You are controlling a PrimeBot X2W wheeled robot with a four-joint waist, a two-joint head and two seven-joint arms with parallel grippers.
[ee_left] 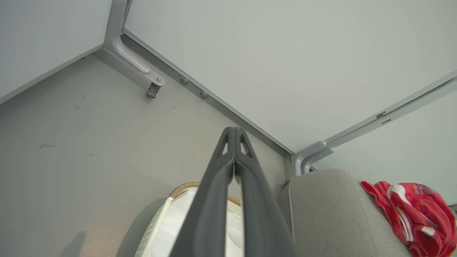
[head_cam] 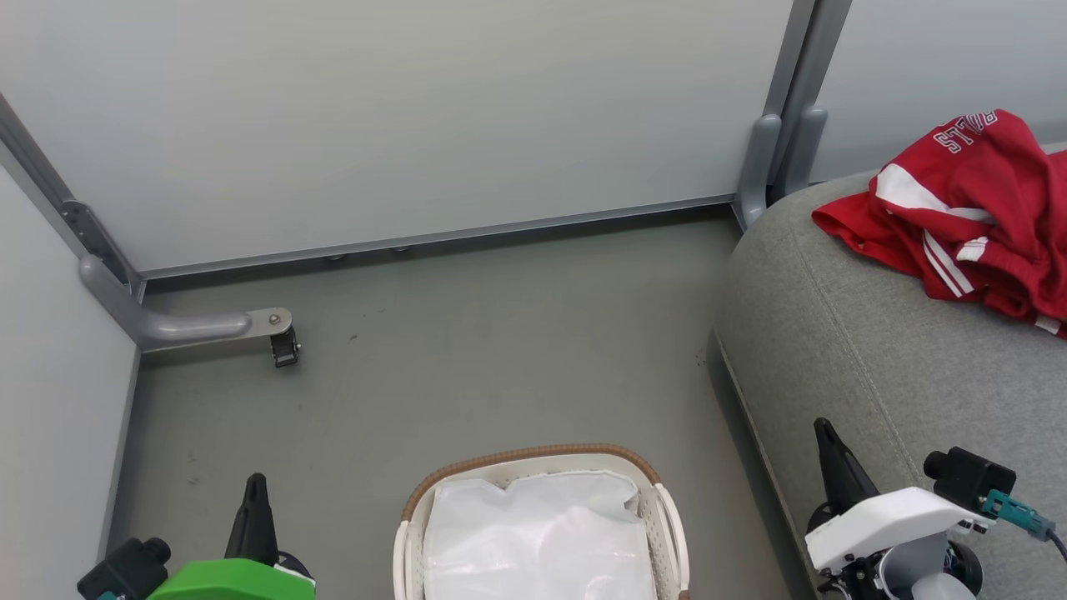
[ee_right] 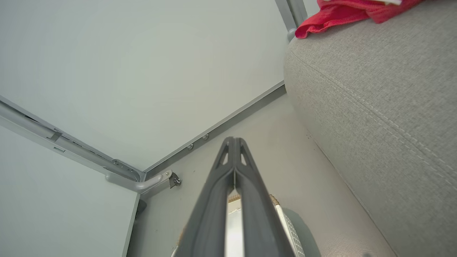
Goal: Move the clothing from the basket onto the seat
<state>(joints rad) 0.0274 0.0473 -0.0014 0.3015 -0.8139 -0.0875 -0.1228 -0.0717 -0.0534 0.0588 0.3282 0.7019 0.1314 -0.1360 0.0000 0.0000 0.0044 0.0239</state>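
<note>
"Where was the clothing?"

"The clothing (head_cam: 975, 208) lay crumpled on the seat (head_cam: 834, 333), out at two o'clock in the head view. It was a red heap with white stripes and white lettering. I could not tell how many pieces were in it."

"And the basket?"

"The basket (head_cam: 533, 454) stood on the floor (head_cam: 500, 333) at six o'clock, near the seat's front edge but apart from it. Its white liner (head_cam: 533, 533) showed inside the brown woven rim."

"What about the grippers?"

"The left gripper (ee_left: 234, 134) sat at seven o'clock, just beside the basket, with its two dark fingers pressed together at the tips. The right gripper (ee_right: 234, 141) sat at five o'clock, over the seat's edge, and its fingers were closed together in the same way. Both pointed toward twelve o'clock, at the pale wall panels (head_cam: 417, 108)."

"Anything else on the floor?"

"A small metal foot (head_cam: 283, 346) at nine o'clock, on a grey bracket from the corner post."
</note>
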